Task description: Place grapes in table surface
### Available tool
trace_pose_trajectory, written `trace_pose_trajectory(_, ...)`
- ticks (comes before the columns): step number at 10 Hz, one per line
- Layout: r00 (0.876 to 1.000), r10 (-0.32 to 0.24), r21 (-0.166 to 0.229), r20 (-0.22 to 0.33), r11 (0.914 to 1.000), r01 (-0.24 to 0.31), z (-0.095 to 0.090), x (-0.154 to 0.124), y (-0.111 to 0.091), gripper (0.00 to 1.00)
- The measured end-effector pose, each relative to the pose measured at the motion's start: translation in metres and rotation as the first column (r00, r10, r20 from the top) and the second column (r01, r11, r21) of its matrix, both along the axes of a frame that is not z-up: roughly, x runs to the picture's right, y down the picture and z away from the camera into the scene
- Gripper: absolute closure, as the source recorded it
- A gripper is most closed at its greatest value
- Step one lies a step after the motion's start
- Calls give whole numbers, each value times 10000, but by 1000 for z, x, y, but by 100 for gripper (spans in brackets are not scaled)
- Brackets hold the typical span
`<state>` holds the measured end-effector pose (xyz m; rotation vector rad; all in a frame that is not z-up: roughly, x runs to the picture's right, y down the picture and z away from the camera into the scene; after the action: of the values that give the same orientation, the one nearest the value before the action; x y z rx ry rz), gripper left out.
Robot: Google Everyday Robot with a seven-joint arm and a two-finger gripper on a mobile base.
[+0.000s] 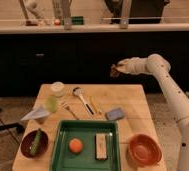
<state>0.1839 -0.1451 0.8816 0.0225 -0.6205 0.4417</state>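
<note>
Gripper [119,68] clamped on grapes [113,73] — held in air near far edge of table surface [132,101]; pickup done; left to do — lower, release on planks.
</note>
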Motion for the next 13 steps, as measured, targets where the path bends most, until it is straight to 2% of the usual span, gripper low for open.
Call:
trace_pose_trajectory(2, 9999, -114, 272, -14, 9996, 115, -9, -6, -7, 100)
trace_pose_trajectory(5, 9996, -275, 481, -114, 9984, 280, -24, -7, -7, 100)
trace_pose_trajectory(9, 9979, -348, 363, -540, 9987, 368, -54, 5, 7, 100)
trace_pose_trajectory(13, 9962, -312, 180, -813, 9993, 328, -68, 17, 26, 100)
